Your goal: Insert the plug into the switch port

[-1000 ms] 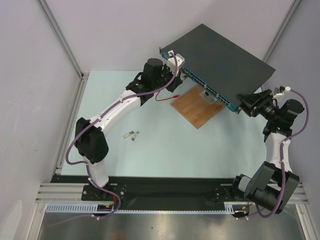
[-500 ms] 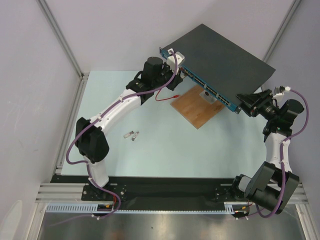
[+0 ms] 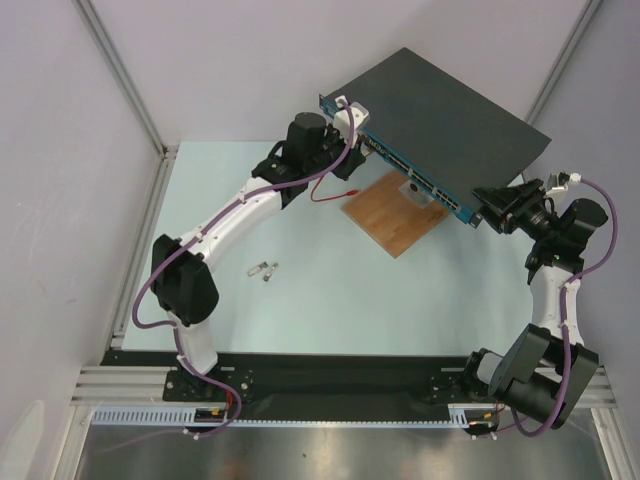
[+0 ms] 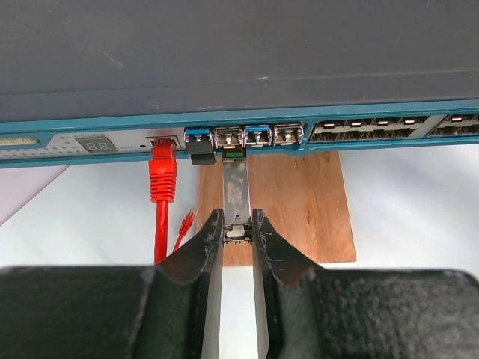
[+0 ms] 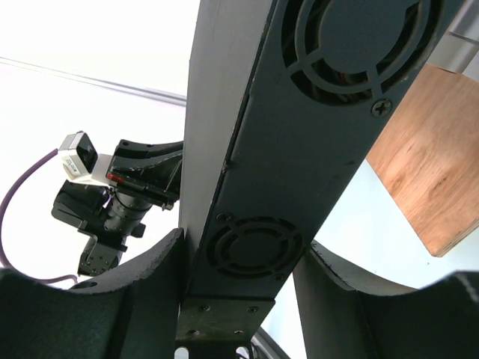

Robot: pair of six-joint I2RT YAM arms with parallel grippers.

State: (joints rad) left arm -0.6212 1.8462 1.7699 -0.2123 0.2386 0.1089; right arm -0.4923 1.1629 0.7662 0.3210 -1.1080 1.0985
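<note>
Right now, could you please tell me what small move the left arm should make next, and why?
Probably push the plug straight forward. The left gripper grips its tail, its tip sits at the mouth of a port, apparently not fully seated, and the right gripper clamps the switch.

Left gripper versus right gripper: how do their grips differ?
The left gripper is nearly closed, pinching the thin silver plug; the right gripper is wide, clamping the switch at its vented end. The left gripper faces the switch's blue front; the right gripper, a side. Both hold something.
</note>
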